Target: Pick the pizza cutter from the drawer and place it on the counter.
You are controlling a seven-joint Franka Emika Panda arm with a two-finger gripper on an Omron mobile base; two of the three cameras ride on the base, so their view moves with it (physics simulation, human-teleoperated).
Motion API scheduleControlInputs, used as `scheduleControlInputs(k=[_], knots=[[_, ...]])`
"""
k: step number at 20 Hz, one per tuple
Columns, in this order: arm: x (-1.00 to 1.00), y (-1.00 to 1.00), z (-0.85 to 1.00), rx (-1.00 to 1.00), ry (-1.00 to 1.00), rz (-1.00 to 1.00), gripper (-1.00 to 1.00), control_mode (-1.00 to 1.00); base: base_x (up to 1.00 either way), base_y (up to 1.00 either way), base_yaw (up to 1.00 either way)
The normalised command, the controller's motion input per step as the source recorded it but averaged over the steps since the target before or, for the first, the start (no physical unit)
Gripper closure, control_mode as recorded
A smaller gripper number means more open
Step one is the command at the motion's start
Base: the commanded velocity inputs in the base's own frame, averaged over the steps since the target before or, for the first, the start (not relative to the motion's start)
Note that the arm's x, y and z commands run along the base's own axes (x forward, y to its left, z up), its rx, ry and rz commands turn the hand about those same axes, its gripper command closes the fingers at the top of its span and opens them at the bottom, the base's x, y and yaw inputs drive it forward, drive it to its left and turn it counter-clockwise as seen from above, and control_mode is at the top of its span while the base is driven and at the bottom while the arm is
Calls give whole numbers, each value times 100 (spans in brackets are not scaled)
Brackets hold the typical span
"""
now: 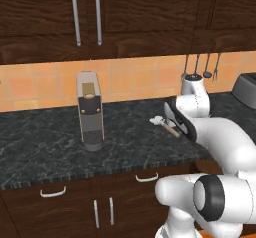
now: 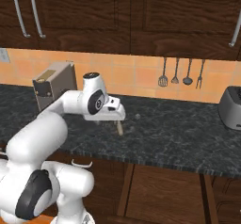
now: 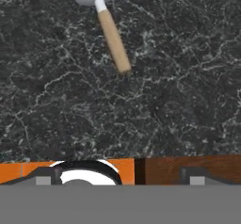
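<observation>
Already the pizza cutter [image 3: 104, 20] is lying flat on the black marbled table [image 3: 179, 86], so the placing step is looking done and only a clean retreat seems to be remaining. In the hand view the cutter is sitting well ahead of the pincer [image 3: 120, 180], toward the top of that picture and a little to the left of the line the pincer is looking along. Its long axis is running away from the pincer at a slight slant: the tan handle end is pointing back toward the fingertips [image 3: 44, 177], while the whitish wheel is lying farthest off, cut by the upper edge of the view. Nothing is touching the tool; bare stone is separating it from the fingers.

From the left base view the cutter [image 1: 166, 124] is resting just beside the dark hand of the arm, on the side toward the coffee machine [image 1: 90, 110], which is standing well apart. From the right base view the handle [image 2: 119, 128] is poking out just below the pincer [image 2: 116, 116].

The fingertips are standing far apart at the bottom of the hand view, so the pincer is spread and carrying nothing. Any coming move, I judge, is turning on lifting straight away without brushing that near handle end.
</observation>
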Motion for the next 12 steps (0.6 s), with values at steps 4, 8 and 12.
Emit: scheduleControlInputs(k=[4,8,12], knots=[[-99,77,64,3,-7,-29,-100,-100,0,0,0],[-54,75,100,5,-5,-13,-100,-100,0,0,0],[-16,59,100,1,-7,-1,-100,-100,0,0,0]])
